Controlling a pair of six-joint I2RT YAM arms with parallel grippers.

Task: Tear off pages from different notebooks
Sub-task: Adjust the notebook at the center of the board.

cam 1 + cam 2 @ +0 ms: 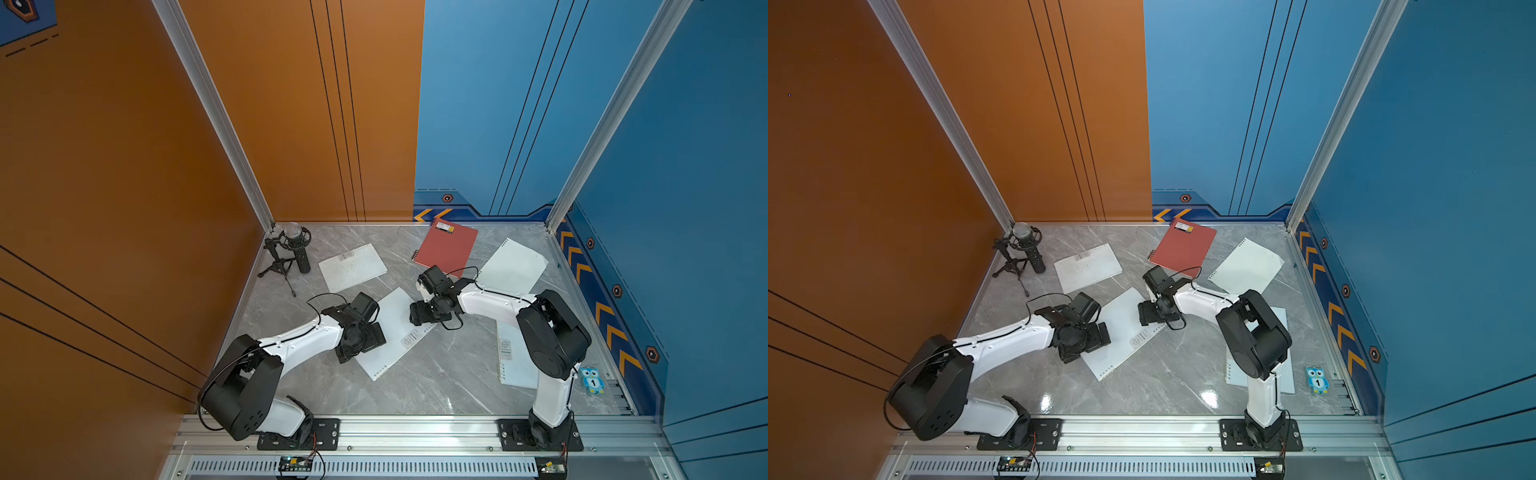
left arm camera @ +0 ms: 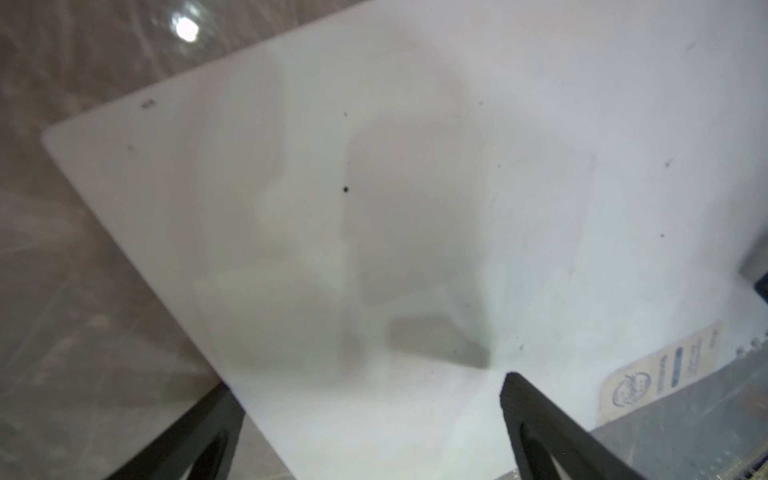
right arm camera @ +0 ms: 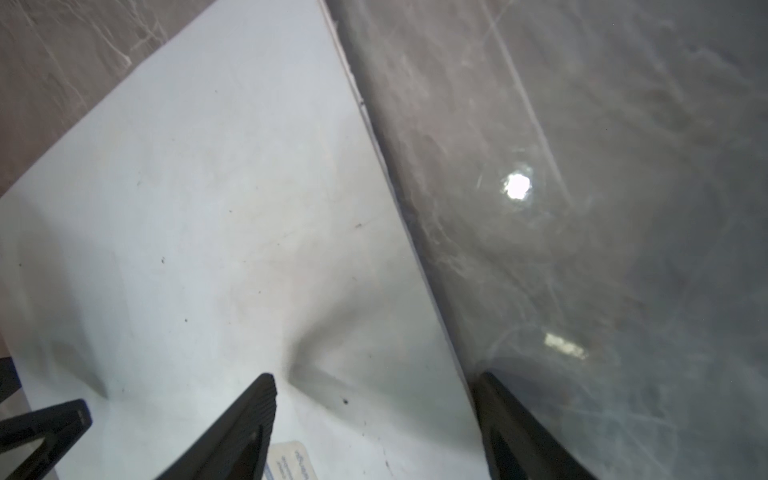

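Tabletop of grey marble is shown in both top views, with four spiral notebooks and one loose page lying on it. The left gripper and the right gripper are lowered at opposite sides of the central frosted notebook, which lies between them. The red-orange notebook is seen just beyond the right gripper, and the loose page lies behind that arm. A second frosted notebook lies beyond the left gripper, and a third frosted notebook is partly hidden under the right arm. A microphone and an owl card are well apart from both.

In the left wrist view the left gripper is seen spread wide, with nothing pinched. One finger is set over the frosted cover near its grey label. The other is at the cover's edge.

In the right wrist view the right gripper is spread across the cover's edge. One finger is over the cover and the other over bare marble. No sheet is gripped.
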